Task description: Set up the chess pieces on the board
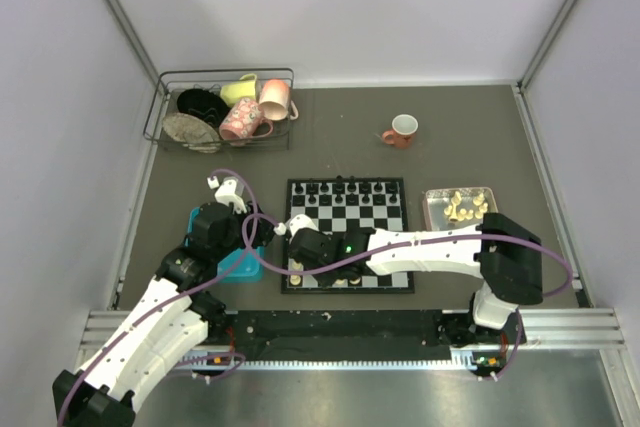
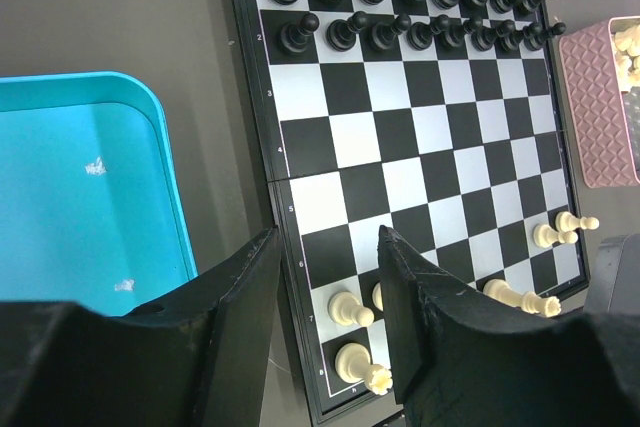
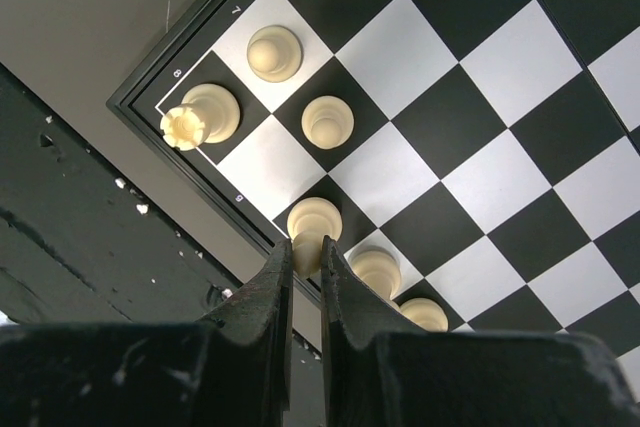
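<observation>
The right gripper [image 3: 305, 255] is stretched clear across to the near-left corner of the board [image 1: 380, 217]. Its fingers [image 3: 270, 297] are pinched almost together on a cream piece [image 3: 313, 217], right on the edge row. I reckon it's gripped by the head so the piece goes down upright. From this angle I can't tell if the base is actually on the square or just above it.

The corner rook [image 3: 195, 117] sits one square away, with an open square between it and the held piece. Two pawns [image 3: 327, 120] stand in the row ahead, and more cream pieces [image 3: 377, 269] run along the edge on the other side. So it looks like the back rank is being filled one slot at a time.

The black pieces [image 2: 400, 7] are all lined up in their two rows on the far side. The pink tray [image 1: 430, 212], just beside the board's right edge, holds a pile of loose cream ones [image 1: 462, 207]. That's probably why the right arm is doing the ferrying.

The left gripper [image 2: 325, 237] hangs over the board's left border near the blue tray [image 2: 90, 177], fingers spread with nothing in them. My guess is it's parked there to stay out of the way. Watch the held piece's close neighbour when those fingers let go.
</observation>
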